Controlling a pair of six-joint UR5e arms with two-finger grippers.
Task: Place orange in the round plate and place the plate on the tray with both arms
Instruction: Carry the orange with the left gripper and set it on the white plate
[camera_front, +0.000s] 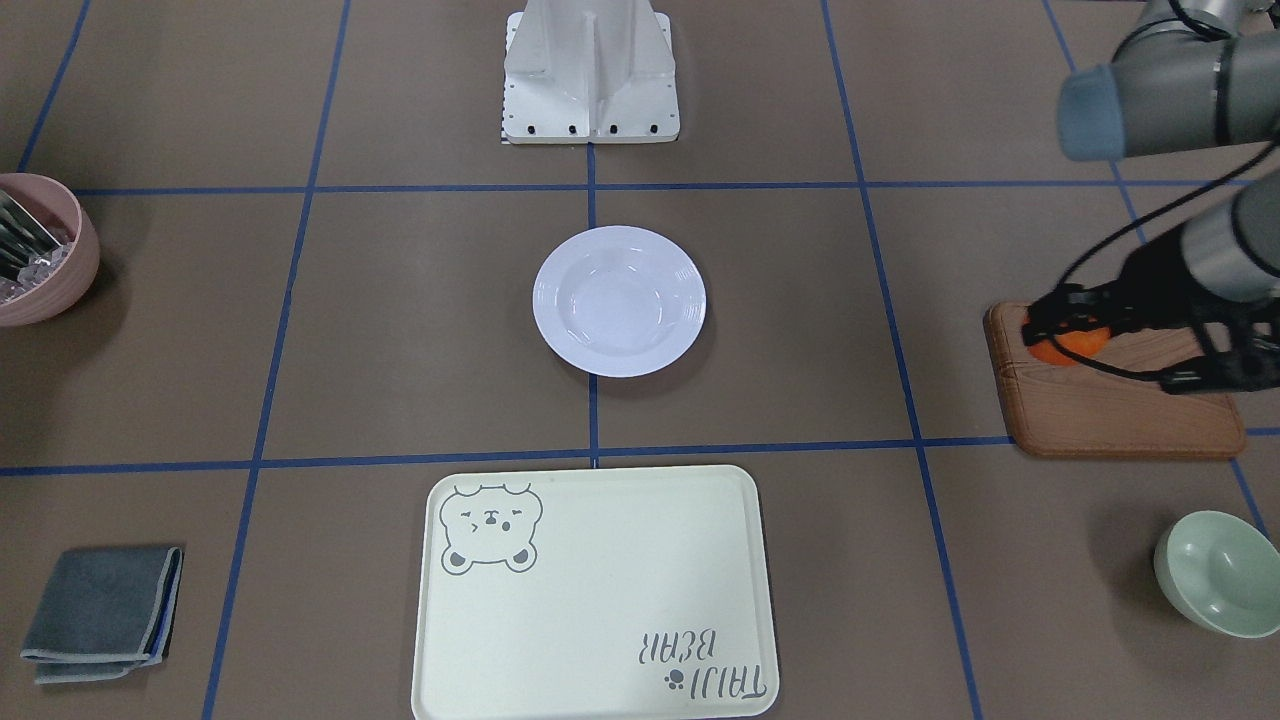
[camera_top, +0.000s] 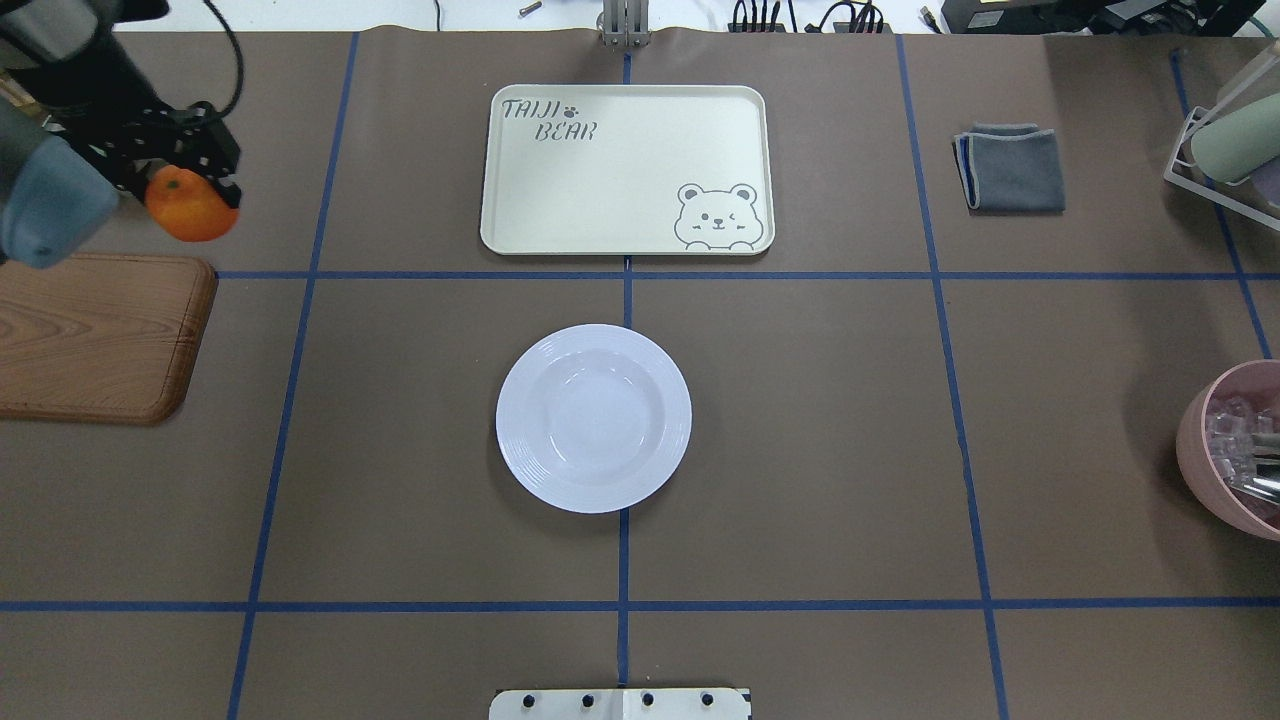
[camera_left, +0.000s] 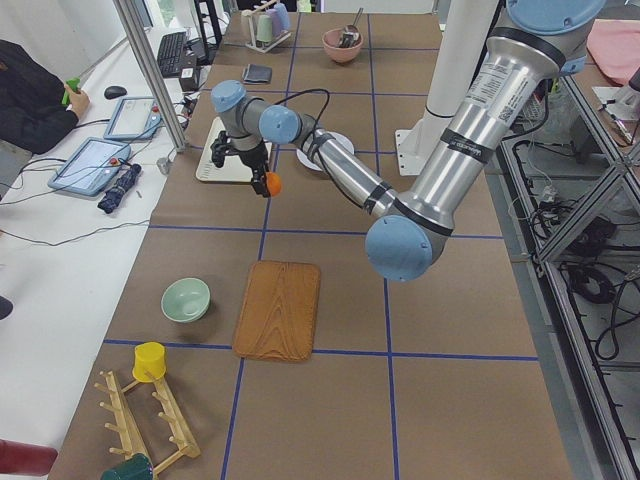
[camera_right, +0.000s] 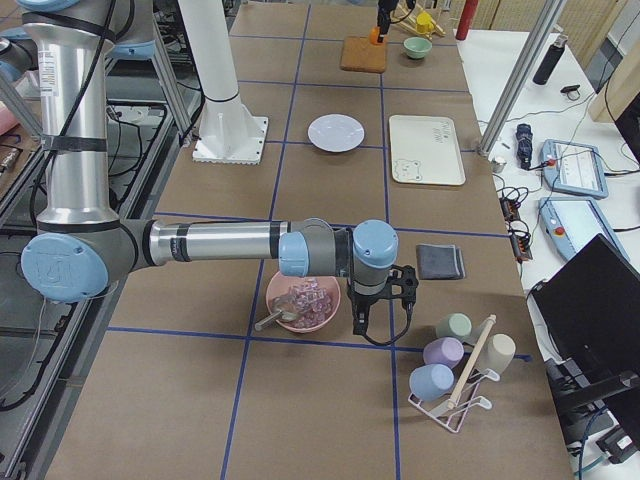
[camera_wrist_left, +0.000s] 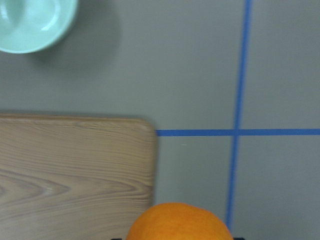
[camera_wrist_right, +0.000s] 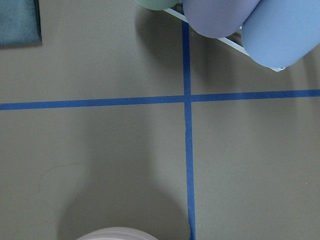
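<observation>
The orange (camera_top: 190, 208) hangs in the air at the far left, just beyond the wooden board, with my left gripper (camera_top: 189, 188) shut on it. In the left wrist view the orange (camera_wrist_left: 179, 223) fills the bottom edge, above the board's corner. The white round plate (camera_top: 593, 418) sits empty at the table's centre. Further out lies the cream bear tray (camera_top: 640, 150), also empty. My right gripper (camera_right: 380, 318) hovers beside the pink bowl and shows only in the exterior right view, wide open.
A wooden board (camera_top: 95, 335) lies at the left edge, with a pale green bowl (camera_front: 1220, 572) beyond it. At the right are a pink bowl (camera_top: 1235, 450) with clear pieces, a folded grey cloth (camera_top: 1012, 168) and a cup rack (camera_top: 1225, 140).
</observation>
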